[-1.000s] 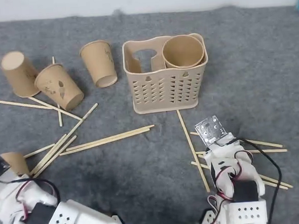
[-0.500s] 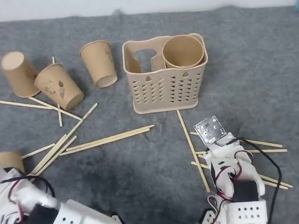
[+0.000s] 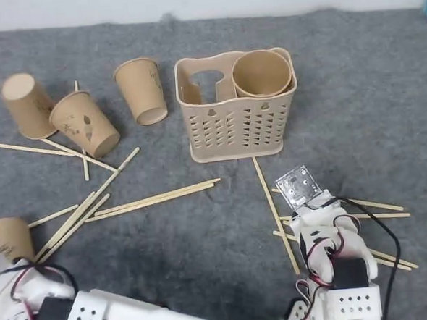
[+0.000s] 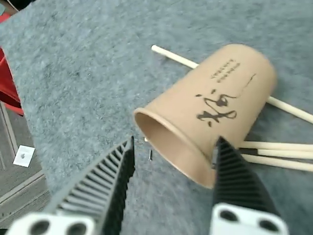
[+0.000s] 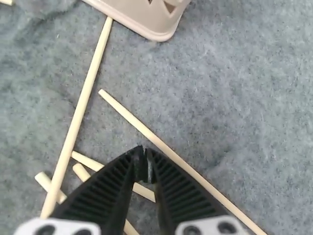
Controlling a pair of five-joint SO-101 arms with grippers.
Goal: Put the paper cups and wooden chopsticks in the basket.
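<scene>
The left jaws are spread wide and nothing is gripped. The open rim of a fallen paper cup [image 4: 210, 112] is seen between their tips, at 8 o'clock on the grey counter [image 3: 368, 85], and chopsticks [image 4: 171, 55] lie against it. The right jaws are closed on nothing at 5 o'clock, just above scattered sticks [image 5: 122, 111]. More sticks [image 3: 158, 197] are strewn across the middle. At 12 o'clock the basket [image 3: 233, 126] is found, with an upright cup [image 3: 261, 74] held in its 3 o'clock compartment. Three tipped cups [image 3: 84, 124] are grouped at 10 o'clock.
</scene>
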